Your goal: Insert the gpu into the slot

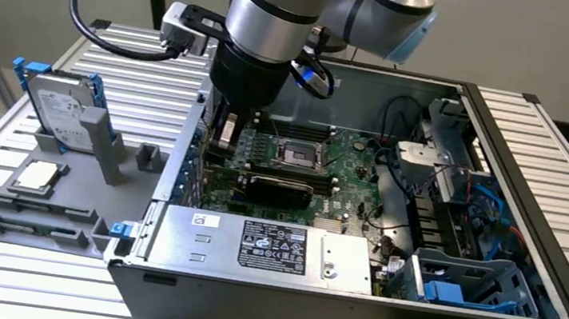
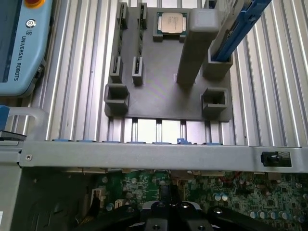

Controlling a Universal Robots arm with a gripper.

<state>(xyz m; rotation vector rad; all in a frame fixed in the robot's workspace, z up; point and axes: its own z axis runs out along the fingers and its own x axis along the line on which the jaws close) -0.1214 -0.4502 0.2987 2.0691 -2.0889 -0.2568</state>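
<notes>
An open computer case [image 1: 538, 196] lay on its side on a ribbed metal table [image 1: 134, 70]. Its green board [image 1: 354, 163] faced up. The arm [image 1: 268, 21] stood over the board's edge on the exterior view's left, with its lower end inside the case beside the side wall.

In the wrist view the jaws [image 2: 166, 208] were closed together just above the board, near the case wall. A thin dark strip showed between them. Whether they gripped anything could not be told.

The gpu [image 1: 275, 189], a flat black card, sat on the board just in front of the square silver socket [image 1: 296, 153]. It lay lengthwise across the case and looked to stand on its long edge. It was near the arm's lower end, toward the exterior view's right, and whether the two touched could not be told. A silver labelled power supply [image 1: 264, 246] filled the near side of the case.

Outside the case, a grey tray [image 1: 43, 208] rested on the table. It held a drive [image 1: 59, 114] standing upright in a blue-edged bracket and a chip [image 1: 38, 174] lying flat. The wrist view also showed a pendant [image 2: 19, 43] marked "UNIVERSAL ROBOTS" resting on the table.
</notes>
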